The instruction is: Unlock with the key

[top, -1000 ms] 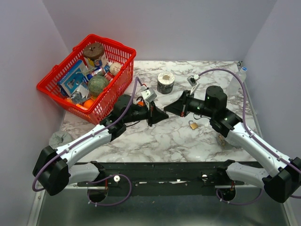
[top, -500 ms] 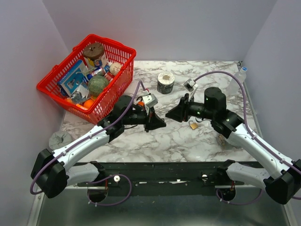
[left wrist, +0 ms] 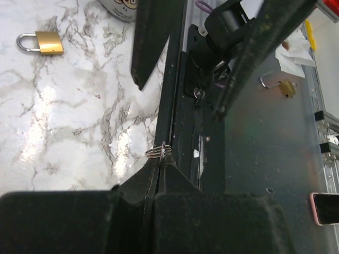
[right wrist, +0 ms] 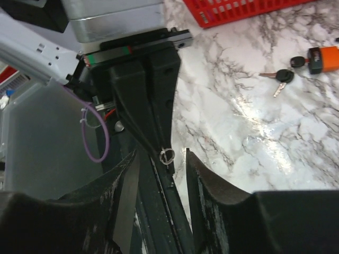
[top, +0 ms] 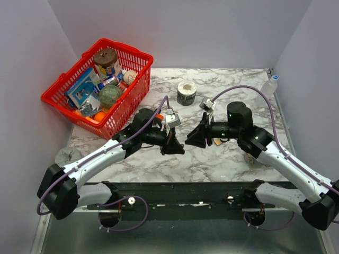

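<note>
The left gripper has its jaws together, pinching a small metal ring, and to its right the right gripper holds its jaws apart just short of that tip. We judge that an off-centre closure could nip the left fingertips or knock the ring loose. We count one ring, two brass padlocks, one orange-and-black padlock and, on the marble just beside it, the key, apparently with a second.

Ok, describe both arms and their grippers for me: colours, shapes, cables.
Both the left arm and the right arm have white links with black joints, and a purple cable loops along each. The left gripper and right gripper are black, with tapering wedge-shaped fingers.
</note>
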You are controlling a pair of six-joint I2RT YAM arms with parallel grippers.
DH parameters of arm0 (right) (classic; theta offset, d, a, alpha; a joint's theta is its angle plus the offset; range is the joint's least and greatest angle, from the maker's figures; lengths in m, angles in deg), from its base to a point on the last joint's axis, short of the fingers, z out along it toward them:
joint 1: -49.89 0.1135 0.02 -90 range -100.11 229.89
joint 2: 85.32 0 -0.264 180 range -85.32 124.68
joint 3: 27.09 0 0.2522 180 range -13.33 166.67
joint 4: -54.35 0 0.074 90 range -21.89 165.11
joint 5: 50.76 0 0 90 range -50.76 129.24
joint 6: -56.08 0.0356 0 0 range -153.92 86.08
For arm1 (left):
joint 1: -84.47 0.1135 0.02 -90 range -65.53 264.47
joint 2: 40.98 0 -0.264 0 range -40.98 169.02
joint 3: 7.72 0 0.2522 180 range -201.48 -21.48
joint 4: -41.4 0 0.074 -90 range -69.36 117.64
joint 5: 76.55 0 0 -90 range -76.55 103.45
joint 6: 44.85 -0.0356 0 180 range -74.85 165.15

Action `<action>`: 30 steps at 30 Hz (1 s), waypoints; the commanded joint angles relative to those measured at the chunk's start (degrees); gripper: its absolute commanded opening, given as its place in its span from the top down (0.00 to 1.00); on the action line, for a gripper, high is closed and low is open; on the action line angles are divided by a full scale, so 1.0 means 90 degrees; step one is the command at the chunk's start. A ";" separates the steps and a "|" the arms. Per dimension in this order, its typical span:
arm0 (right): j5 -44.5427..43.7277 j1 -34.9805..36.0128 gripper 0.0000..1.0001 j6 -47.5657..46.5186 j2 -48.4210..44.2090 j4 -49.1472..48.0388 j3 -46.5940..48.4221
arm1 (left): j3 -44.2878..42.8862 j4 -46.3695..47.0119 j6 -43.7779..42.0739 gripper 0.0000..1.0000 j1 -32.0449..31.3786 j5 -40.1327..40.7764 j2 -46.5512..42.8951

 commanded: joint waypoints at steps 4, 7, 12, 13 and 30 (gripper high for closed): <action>0.0429 0.0272 0.59 -0.0100 0.0321 -0.0187 -0.0092 | -0.0228 -0.0195 -0.0206 1.00 -0.0028 -0.0421 0.0065; 0.0400 0.0321 0.61 -0.0110 0.0380 -0.0226 -0.0121 | -0.0238 -0.0215 -0.0225 1.00 -0.0018 -0.0431 0.0055; 0.0380 0.0370 0.64 -0.0110 0.0429 -0.0265 -0.0170 | -0.0238 -0.0235 -0.0245 1.00 -0.0028 -0.0431 0.0046; 0.0370 0.0360 0.65 -0.0100 0.0439 -0.0275 -0.0179 | -0.0238 -0.0225 -0.0235 1.00 -0.0028 -0.0431 0.0055; 0.0643 0.0419 0.99 -0.0051 0.0595 -0.0402 -0.0248 | -0.0199 -0.0255 -0.0275 1.00 -0.0028 -0.0246 -0.0052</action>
